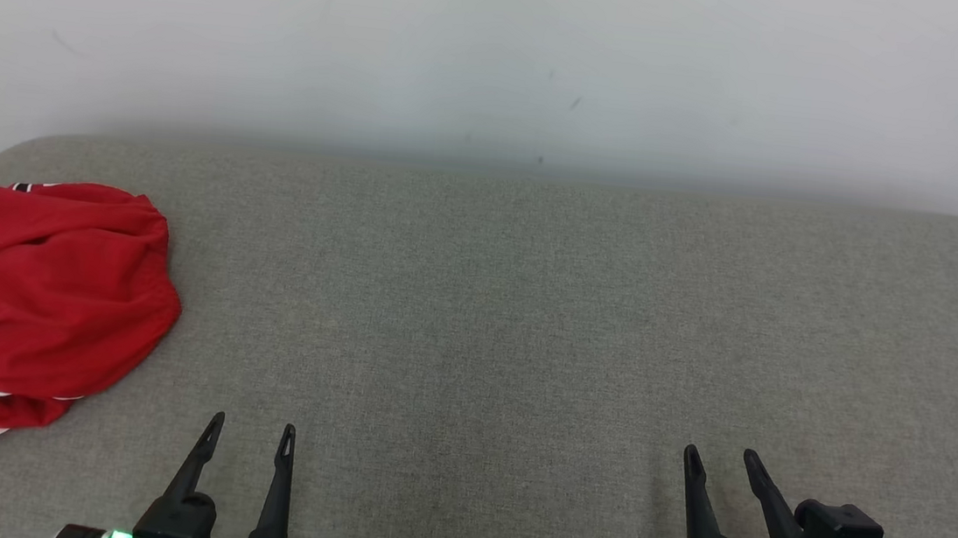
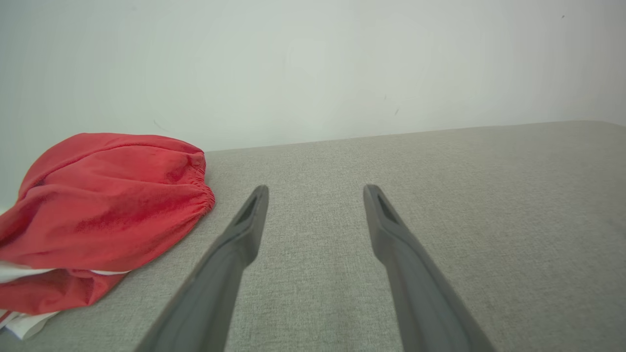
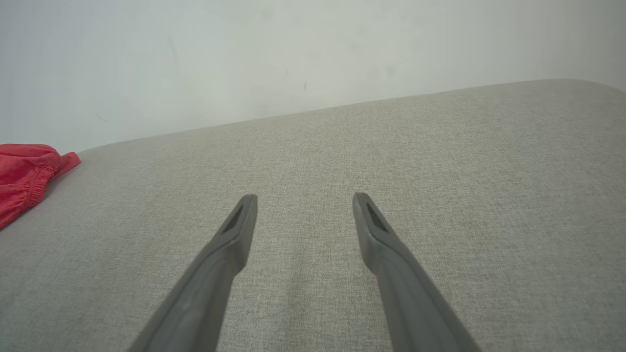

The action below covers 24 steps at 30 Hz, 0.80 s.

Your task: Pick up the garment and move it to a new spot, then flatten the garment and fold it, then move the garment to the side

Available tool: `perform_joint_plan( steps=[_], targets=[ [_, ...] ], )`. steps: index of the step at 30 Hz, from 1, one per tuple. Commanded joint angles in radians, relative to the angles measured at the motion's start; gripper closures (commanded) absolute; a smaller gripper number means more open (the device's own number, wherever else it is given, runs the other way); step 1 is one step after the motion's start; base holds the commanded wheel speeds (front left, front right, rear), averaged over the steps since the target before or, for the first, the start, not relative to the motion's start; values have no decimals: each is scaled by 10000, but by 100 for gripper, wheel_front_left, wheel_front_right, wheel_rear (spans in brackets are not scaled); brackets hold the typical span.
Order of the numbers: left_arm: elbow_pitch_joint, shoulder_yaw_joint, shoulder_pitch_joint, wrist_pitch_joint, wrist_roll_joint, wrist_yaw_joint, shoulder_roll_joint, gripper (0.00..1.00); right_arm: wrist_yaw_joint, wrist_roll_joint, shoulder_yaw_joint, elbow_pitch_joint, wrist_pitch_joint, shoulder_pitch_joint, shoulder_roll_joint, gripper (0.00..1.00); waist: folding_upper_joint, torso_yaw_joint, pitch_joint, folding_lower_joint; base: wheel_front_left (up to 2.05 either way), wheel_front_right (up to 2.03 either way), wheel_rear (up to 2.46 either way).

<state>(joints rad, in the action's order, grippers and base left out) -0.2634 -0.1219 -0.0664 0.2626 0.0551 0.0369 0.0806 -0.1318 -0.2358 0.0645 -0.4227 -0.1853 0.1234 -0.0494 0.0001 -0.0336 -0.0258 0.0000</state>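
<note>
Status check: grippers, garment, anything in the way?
Left gripper open, empty. Right gripper open, empty. Garment crumpled at left end of cushion, not gripped. Nothing between it and left gripper.
</note>
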Motion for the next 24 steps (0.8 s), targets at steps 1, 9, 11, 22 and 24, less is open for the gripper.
perform_joint_plan(
  steps=[1,9,11,22,24],
  targets=[
    [-15,31,-22,44,-31,60,-19,0,21,6,12,11,-23,-2,-15,0,-1,0,-14,0,0,0,0],
    [33,181,-197,44,366,61,-162,0,21,-50,-151,29,-63,-7,-9,0,-1,-391,-138,0,0,0,0],
    [-11,236,-150,43,439,38,-198,0,21,-77,-159,73,-38,-24,-14,0,-1,-573,-143,0,0,0,0],
    [-236,547,-93,44,726,-67,-270,0,21,-34,-157,476,160,-274,-12,0,-1,-2161,-15,0,0,0,0],
    [-266,599,-58,44,810,-72,-280,0,21,-47,-164,530,186,-351,-12,0,-1,-2519,-8,0,0,0,0]
  ],
)
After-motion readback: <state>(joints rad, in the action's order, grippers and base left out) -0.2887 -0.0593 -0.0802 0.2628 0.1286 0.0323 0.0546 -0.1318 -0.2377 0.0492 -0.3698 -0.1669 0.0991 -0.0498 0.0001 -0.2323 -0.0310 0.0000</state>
